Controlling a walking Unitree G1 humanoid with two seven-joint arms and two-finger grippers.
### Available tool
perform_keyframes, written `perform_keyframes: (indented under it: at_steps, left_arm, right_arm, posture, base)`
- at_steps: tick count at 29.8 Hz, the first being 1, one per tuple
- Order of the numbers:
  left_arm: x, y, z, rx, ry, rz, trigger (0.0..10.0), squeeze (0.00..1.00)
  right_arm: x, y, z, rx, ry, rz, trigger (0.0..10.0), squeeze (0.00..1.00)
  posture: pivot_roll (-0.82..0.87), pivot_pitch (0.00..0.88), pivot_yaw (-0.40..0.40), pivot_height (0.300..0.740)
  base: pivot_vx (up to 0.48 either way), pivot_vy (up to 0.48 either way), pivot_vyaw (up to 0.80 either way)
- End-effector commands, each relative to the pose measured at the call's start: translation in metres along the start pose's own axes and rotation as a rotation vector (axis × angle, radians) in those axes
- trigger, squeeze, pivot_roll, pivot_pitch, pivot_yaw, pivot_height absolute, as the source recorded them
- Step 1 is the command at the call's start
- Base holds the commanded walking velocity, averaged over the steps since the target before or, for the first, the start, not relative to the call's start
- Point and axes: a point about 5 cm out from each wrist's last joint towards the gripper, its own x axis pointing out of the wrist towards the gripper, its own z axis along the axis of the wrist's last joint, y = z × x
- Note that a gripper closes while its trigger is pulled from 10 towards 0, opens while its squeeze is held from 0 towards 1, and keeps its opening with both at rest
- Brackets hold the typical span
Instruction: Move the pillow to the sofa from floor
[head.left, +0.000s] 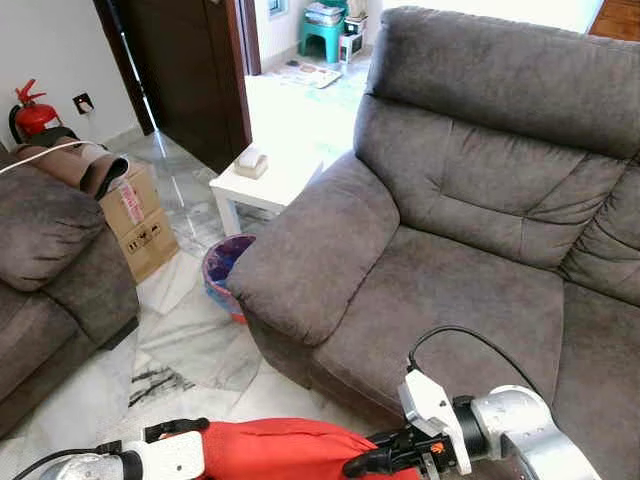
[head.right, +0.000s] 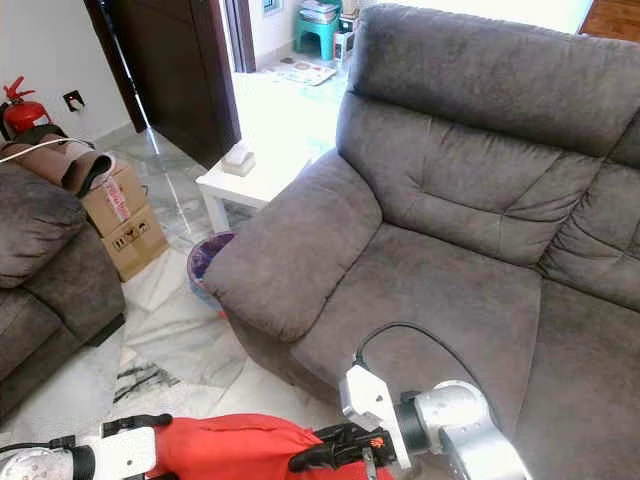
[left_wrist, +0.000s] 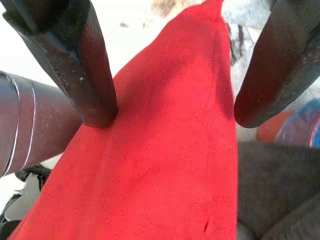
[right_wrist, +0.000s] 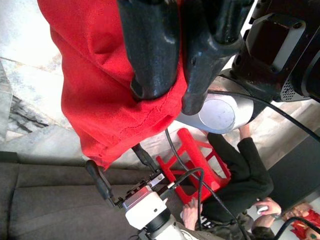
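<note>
1. Currently, a soft red fabric pillow (head.left: 285, 450) is held up off the floor between the robot's two arms, at the lower edge of the head views, just in front of the sofa's seat edge.
2. Its right gripper (right_wrist: 172, 92) is clamped on one corner of the pillow, black fingers pinching the red cloth.
3. Its left gripper (left_wrist: 170, 107) has its fingers spread apart, with the pillow's other end lying between them and touching one finger.
4. Ahead stands the large grey plush sofa (head.left: 480, 230), its seat cushion bare.
5. Judging by this, the lift is done; carrying the pillow forward over the seat and releasing it remains.
6. Beside the sofa's arm are a small white side table (head.left: 265, 185) and a purple bin (head.left: 222, 270) on pale marble floor (head.left: 190, 340).
</note>
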Motion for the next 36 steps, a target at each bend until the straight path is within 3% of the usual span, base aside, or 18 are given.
perform_keyframes:
  at_steps: [1,7,17,19,26,30,36]
  left_arm:
    - [-0.007,-0.004,-0.012,-0.048,0.044,-0.016,10.0,0.0]
    - [-0.005,-0.018,-0.022,-0.043,0.091,-0.079,10.0,0.0]
    - [0.001,-0.027,-0.023,-0.043,0.092,-0.102,10.0,0.0]
    - [0.002,-0.023,-0.023,0.003,0.11,-0.062,10.0,0.0]
    - [0.005,-0.005,-0.021,0.043,0.111,0.099,10.0,0.0]
    - [0.007,0.001,-0.01,0.044,0.039,0.128,10.0,0.0]
    - [0.008,0.002,-0.01,0.053,0.036,0.115,10.0,0.0]
  right_arm:
    - [0.001,0.003,0.023,-0.093,-0.077,0.041,10.0,0.0]
    - [0.0,0.006,0.03,-0.109,-0.095,0.055,10.0,0.0]
    - [-0.002,0.013,0.043,-0.127,-0.162,0.093,10.0,0.0]
    - [-0.002,0.013,0.043,-0.127,-0.158,0.095,10.0,0.0]
    - [-0.002,0.015,0.04,-0.115,-0.141,0.095,10.0,0.0]
    - [0.0,0.014,0.037,-0.107,-0.129,0.093,10.0,0.0]
    - [0.003,0.015,0.038,-0.109,-0.131,0.103,10.0,0.0]
  posture:
    - [0.07,0.126,-0.011,0.74]
    - [0.07,0.13,-0.013,0.74]
    - [0.06,0.132,-0.019,0.74]
    - [0.06,0.131,-0.021,0.74]
    - [0.06,0.132,-0.024,0.74]
    - [0.07,0.131,-0.025,0.74]
    - [0.06,0.131,-0.023,0.74]
  base:
    - [0.0,0.0,0.0]
    - [0.0,0.0,0.0]
    - [0.0,0.0,0.0]
    - [0.0,0.0,0.0]
    - [0.0,0.0,0.0]
    - [0.0,0.0,0.0]
    - [0.0,0.0,0.0]
